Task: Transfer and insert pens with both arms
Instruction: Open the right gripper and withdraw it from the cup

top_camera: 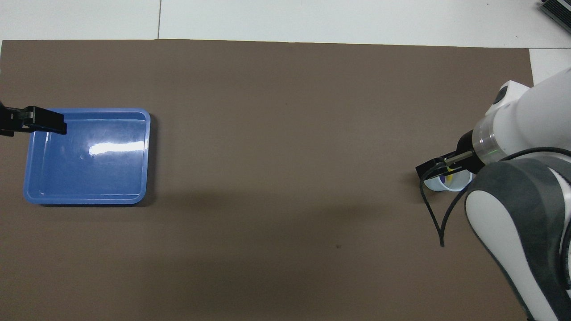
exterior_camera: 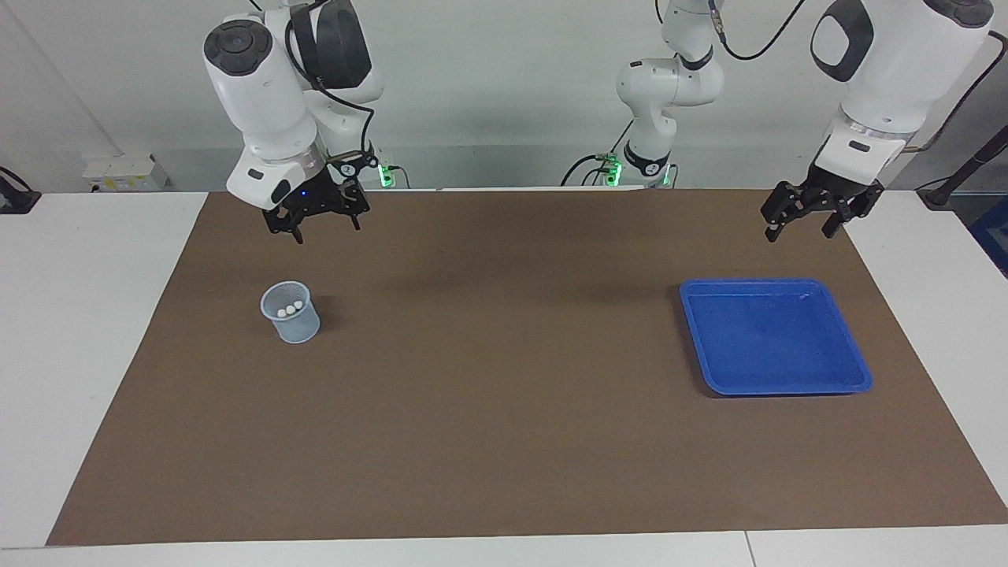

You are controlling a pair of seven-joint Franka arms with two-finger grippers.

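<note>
While three pens (exterior_camera: 290,309) stand upright in cup (exterior_camera: 290,313), whitish ends up, toward the right arm's end of the mat (exterior_camera: 504,441): tray (exterior_camera: 858,370) empty at the left arm's end, well apart from cup. In the overhead view, only a yellow and a purple tip visible inside cup, mostly hidden under the right arm.

Right hand (exterior_camera: 323,224): raised over the mat beside cup, on the side toward the mat's middle, fingers spread wide, nothing held. Left hand (exterior_camera: 803,224): raised over the tray, fingers likewise spread wide, nothing held.

Judged state of task: all pens inserted; tray cleared; nothing apparent left to transfer.

Handling, as judged: pens light, stiff, slim, smooth-barrelled and likely slippery across narrow fingertips; prone to swivel if pinched off-centre. Best hold, if needed again: across the barrel just below the whitish end, which sits inside the cup, then a straight vertical lift. Cup light and thin-walled, probably easy to tip or drag by a sideways pull; three pens crowded together, so little room for fingers between them.
</note>
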